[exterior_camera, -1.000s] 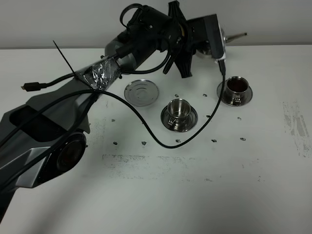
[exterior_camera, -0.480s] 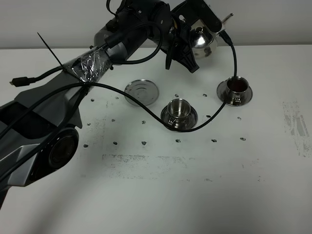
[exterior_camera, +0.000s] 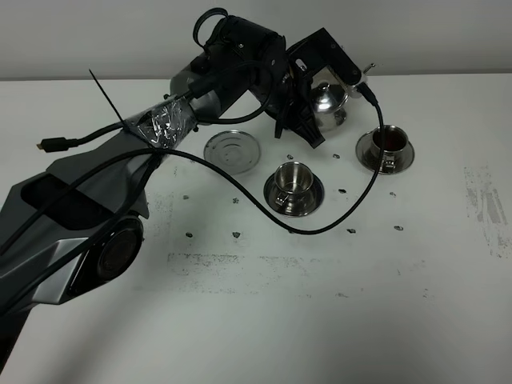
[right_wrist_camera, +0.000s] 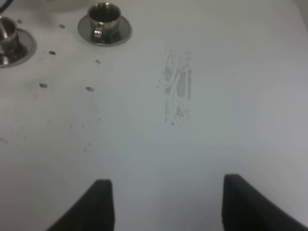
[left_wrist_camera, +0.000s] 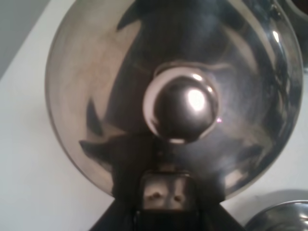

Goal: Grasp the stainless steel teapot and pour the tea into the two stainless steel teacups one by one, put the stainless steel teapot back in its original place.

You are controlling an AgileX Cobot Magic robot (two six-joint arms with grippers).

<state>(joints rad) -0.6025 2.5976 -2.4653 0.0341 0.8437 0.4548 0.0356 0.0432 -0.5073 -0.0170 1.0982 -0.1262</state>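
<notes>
Steel fills my left wrist view: the stainless steel teapot (left_wrist_camera: 120, 72), seen from above its lid knob (left_wrist_camera: 182, 108). My left tool (exterior_camera: 310, 110) is clamped on the teapot, carrying it near the far edge of the white surface (exterior_camera: 320, 320), beyond the two teacups. The right teacup (exterior_camera: 386, 152) holds reddish-brown tea (exterior_camera: 390, 138). The middle teacup (exterior_camera: 293, 180) shows only shiny steel inside. The round coaster dish (exterior_camera: 233, 151) lies just beside it. My right tool (right_wrist_camera: 168, 204) hangs over the surface, fingers apart.
</notes>
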